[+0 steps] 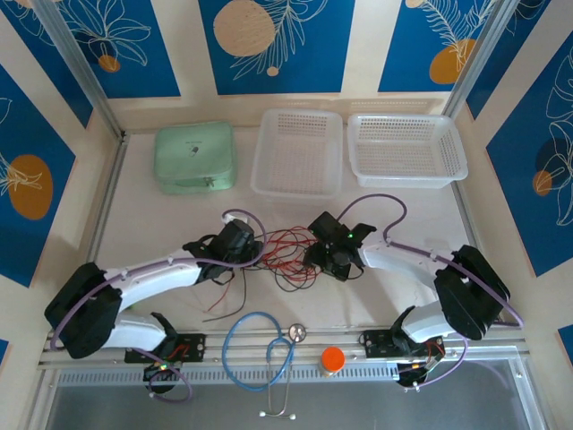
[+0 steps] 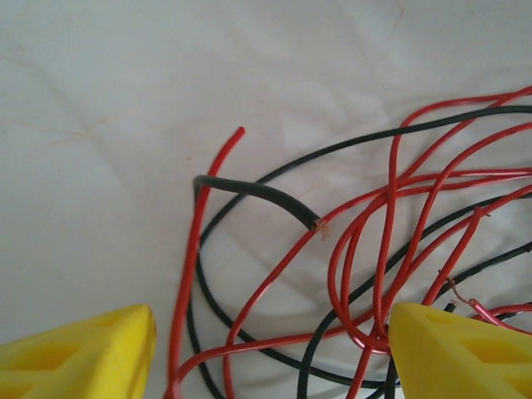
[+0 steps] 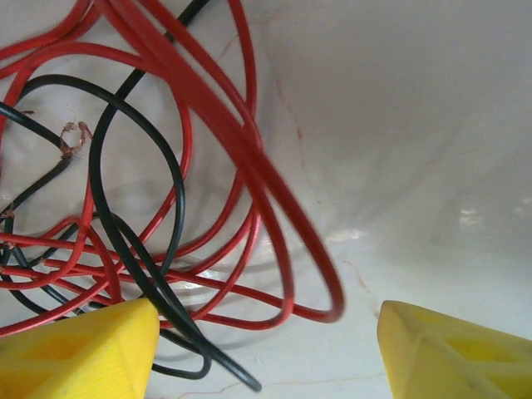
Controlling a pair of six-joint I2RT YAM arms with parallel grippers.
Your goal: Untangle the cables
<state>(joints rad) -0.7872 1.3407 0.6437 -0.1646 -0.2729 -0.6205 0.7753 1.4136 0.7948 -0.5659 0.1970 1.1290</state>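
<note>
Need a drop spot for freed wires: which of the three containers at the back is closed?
The green case at back left; the middle basket and right basket are open-topped white trays.

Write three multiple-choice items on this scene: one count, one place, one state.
1. How many white baskets are there? A one; B two; C three.
2. The cables lie: A in a basket; B under a basket; C between the left gripper and the right gripper.
3. The left gripper is: A open; B shut on a cable; C shut and empty.

B, two stand side by side at the far edge. C, the tangle sits between them. A, its jaws stand wide apart in the left wrist view.
</note>
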